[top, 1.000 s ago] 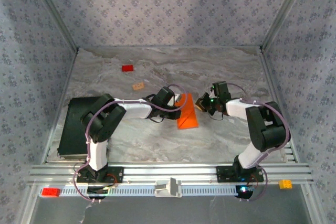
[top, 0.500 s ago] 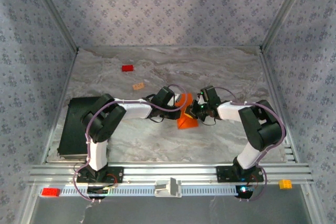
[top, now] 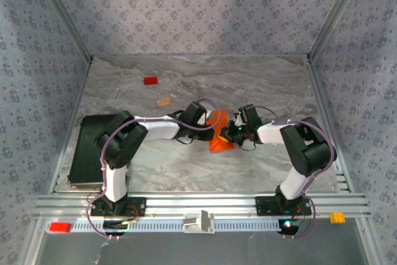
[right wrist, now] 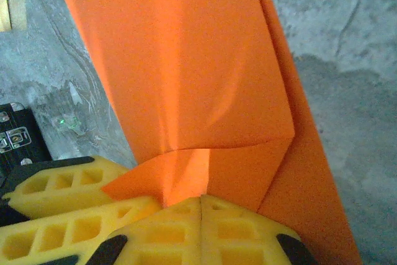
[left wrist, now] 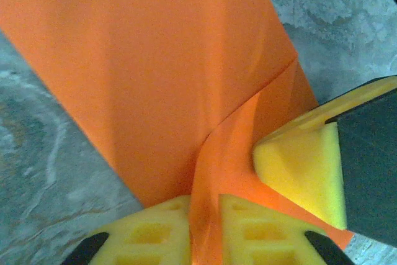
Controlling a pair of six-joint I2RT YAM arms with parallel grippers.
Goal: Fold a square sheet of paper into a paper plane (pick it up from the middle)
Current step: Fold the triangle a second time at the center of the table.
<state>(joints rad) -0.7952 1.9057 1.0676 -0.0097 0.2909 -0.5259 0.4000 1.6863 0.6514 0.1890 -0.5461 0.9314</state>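
The square sheet of paper [top: 221, 143], bright orange and creased into a narrow folded shape, lies mid-table between both arms. My left gripper [top: 213, 125] reaches it from the left. In the left wrist view its yellow jaws [left wrist: 205, 231] stand a narrow gap apart, and a raised fold of the paper [left wrist: 161, 60] fills that gap. My right gripper [top: 229, 133] meets the paper from the right, with one of its fingers [left wrist: 298, 172] resting on the sheet. In the right wrist view the right gripper [right wrist: 200, 218] is shut, tips pressed against a folded corner of the paper [right wrist: 186, 60].
A small red block [top: 151, 80] and a small tan block [top: 164, 101] lie at the back left. A black box [top: 90, 150] sits by the left arm. A red brick [top: 60, 227] and a yellow brick [top: 337, 217] rest on the front rail. Patterned walls enclose the table.
My right arm swung left, gripper shut all the way, until its tips came onto the paper. The left jaws have eased slightly apart around the fold.
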